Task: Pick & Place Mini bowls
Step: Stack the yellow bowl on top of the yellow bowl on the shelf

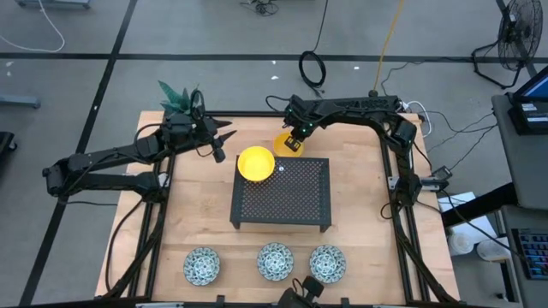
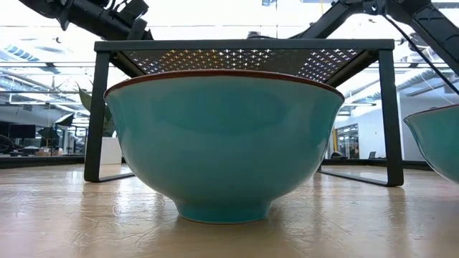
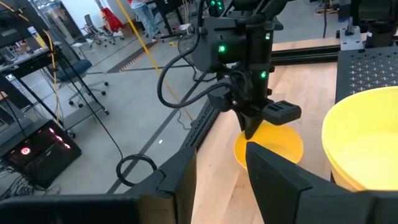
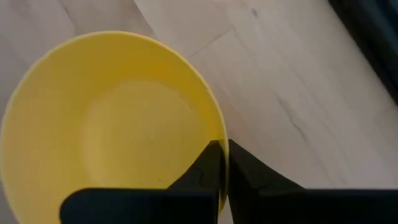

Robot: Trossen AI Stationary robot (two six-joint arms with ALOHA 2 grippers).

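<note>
On a pale wooden table (image 1: pixel 197 222), the right gripper (image 1: pixel 295 137) pinches the rim of a yellow mini bowl (image 1: pixel 287 144) at the far edge, just behind a black perforated metal stand (image 1: pixel 282 195). In the right wrist view its two dark fingers (image 4: pixel 211 171) stand all but together, with the bowl's thin yellow wall clamped between them. From above, part of that bowl is hidden under the gripper.

A second yellow mini bowl (image 1: pixel 256 163) sits on the stand's far left corner, overhanging its edge. The left gripper (image 1: pixel 216 141) hovers just left of it, beside a green plant (image 1: pixel 175 96); its fingers (image 3: pixel 273 180) stand partly apart around nothing.

Three patterned mini bowls line the near edge: left (image 1: pixel 202 265), middle (image 1: pixel 276 261) and right (image 1: pixel 328 263). In the low view the middle one fills the middle of the picture, showing a plain teal outside; another is cut off at the picture's right edge. A third yellow bowl cannot be made out in any view.

No readable brand, label or writing shows; small green lights glow on the right arm's wrist.
</note>
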